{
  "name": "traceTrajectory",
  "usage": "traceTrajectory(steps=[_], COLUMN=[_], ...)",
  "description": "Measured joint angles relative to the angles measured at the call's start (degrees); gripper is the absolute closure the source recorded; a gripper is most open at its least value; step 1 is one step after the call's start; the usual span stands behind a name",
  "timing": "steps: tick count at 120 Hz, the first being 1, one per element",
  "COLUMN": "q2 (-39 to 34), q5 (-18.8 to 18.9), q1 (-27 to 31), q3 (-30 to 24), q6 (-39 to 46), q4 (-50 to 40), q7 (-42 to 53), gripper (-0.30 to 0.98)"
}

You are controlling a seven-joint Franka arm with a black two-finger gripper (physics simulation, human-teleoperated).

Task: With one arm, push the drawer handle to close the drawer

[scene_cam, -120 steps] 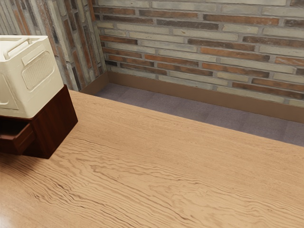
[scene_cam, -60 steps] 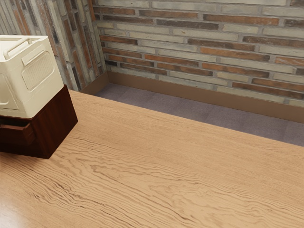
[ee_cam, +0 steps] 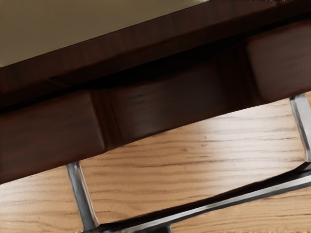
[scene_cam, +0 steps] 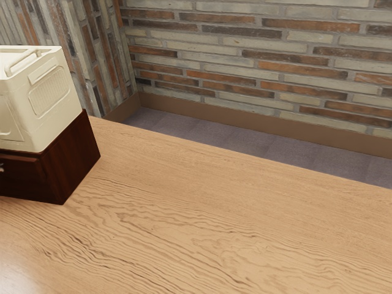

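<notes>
At the exterior view's left edge stands the dark wooden cabinet [scene_cam: 72,158]. Its drawer front [scene_cam: 21,177] looks almost level with the cabinet's face, and a bit of metal handle [scene_cam: 2,167] shows at the picture's edge. From the hand, in the wrist view, the drawer front [ee_cam: 177,104] lies below the cabinet's top edge [ee_cam: 121,41], with a narrow dark gap between them. The silvery bar handle [ee_cam: 221,201] stands out from the drawer on two posts, close to my hand. Whether a small dark shape beneath the bar is a fingertip, I cannot tell.
A cream plastic box [scene_cam: 46,98] sits on top of the cabinet. The wooden table [scene_cam: 214,214] extends toward the exterior view's right, with a brick wall [scene_cam: 257,61] beyond its far edge.
In the exterior view the drawer has slid inward: its open interior showed a second ago, narrowed half a second ago, and its front now looks nearly flush. Cabinet and cream box have stayed put.
</notes>
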Motion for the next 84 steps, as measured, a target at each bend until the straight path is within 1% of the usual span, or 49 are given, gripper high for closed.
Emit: traceTrajectory(steps=[31,56,71,84], q2=[1.34,2.11,3.63,4.07], q5=[0.26,-1.01,-1.24,-2.14], q1=[0.20,0.43,1.65,2.12], q3=[0.04,-0.04,-1.16,-1.58], q6=[-0.20,-0.03,-0.29,-0.24], q4=[1.78,2.41,4.45,4.86], q7=[5.19,8.11,14.03,15.94], gripper=[0.79,0.79,0.80,0.82])
